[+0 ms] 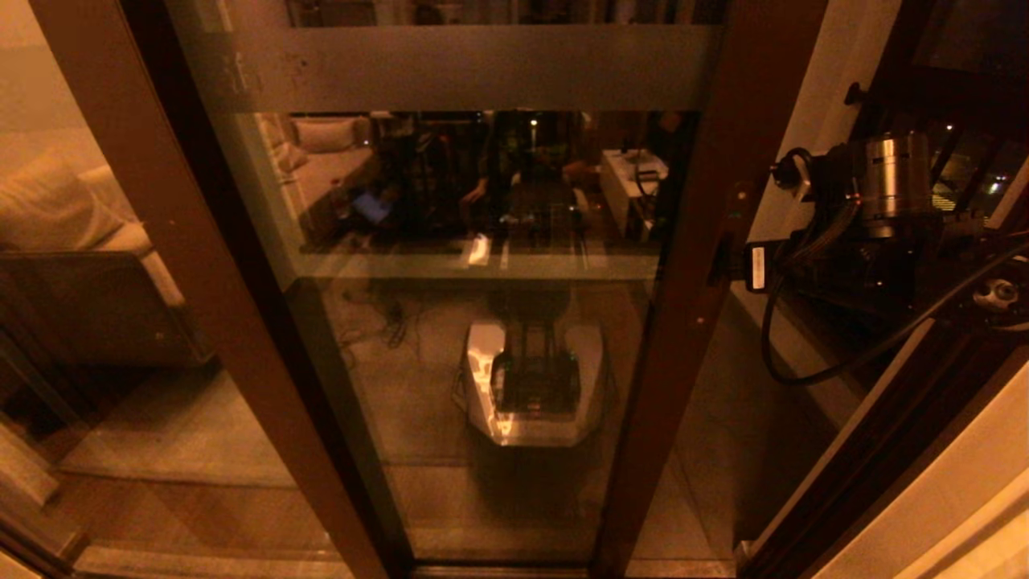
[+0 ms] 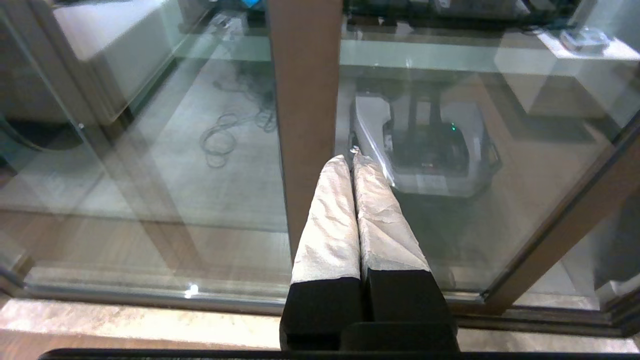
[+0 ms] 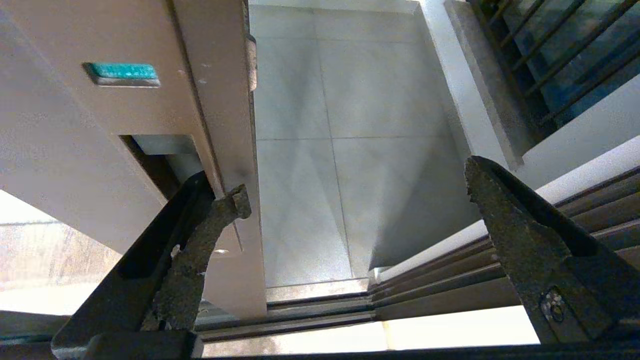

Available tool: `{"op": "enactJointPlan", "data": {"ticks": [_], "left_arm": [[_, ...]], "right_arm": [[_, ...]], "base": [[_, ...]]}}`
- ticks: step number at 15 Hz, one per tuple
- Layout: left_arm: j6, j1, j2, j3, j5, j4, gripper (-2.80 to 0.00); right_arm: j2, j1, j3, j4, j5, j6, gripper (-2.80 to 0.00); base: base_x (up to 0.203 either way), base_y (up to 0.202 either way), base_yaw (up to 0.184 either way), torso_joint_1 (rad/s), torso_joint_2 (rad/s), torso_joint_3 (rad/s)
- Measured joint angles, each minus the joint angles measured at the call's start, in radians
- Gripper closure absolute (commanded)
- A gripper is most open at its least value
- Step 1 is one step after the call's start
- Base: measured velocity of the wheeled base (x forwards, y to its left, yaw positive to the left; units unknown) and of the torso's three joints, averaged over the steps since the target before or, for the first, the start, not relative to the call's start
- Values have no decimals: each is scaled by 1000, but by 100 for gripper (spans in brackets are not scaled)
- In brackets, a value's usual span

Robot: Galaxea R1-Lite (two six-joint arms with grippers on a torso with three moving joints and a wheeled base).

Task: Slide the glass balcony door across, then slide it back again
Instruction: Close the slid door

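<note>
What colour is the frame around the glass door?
Dark brown: the frame of the glass balcony door shows best in the head view.

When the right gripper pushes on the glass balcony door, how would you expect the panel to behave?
The glass balcony door will probably feel heavy and stiff, being a tall glass pane in a solid frame. It should slide rather than tip, guided by the floor track. The open right gripper has only one finger at the edge of its smooth stile, so slipping seems possible.

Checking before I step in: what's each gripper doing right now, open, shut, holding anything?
Left gripper: shut, holding nothing, parked in front of the glass.
Right gripper: open, one finger at the edge of the glass balcony door stile, gripping nothing.
</note>
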Motion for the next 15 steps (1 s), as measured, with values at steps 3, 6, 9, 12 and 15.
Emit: {"op": "enactJointPlan", "data": {"ticks": [3, 6, 9, 12, 15], "left_arm": [[0, 0, 0, 0, 0, 0, 0], [0, 0, 0, 0, 0, 0, 0], [0, 0, 0, 0, 0, 0, 0], [0, 0, 0, 0, 0, 1, 0], [0, 0, 0, 0, 0, 0, 0]], "right_arm": [[2, -16, 1, -7, 3, -7, -280], [3, -26, 1, -9, 1, -9, -280], [4, -33, 1, -10, 0, -13, -280], [3, -43, 5, -13, -1, -15, -280], [3, -62, 8, -13, -1, -16, -280]], "base": [[0, 0, 0, 0, 0, 0], [0, 0, 0, 0, 0, 0], [0, 0, 0, 0, 0, 0], [0, 0, 0, 0, 0, 0], [0, 0, 0, 0, 0, 0]]}}
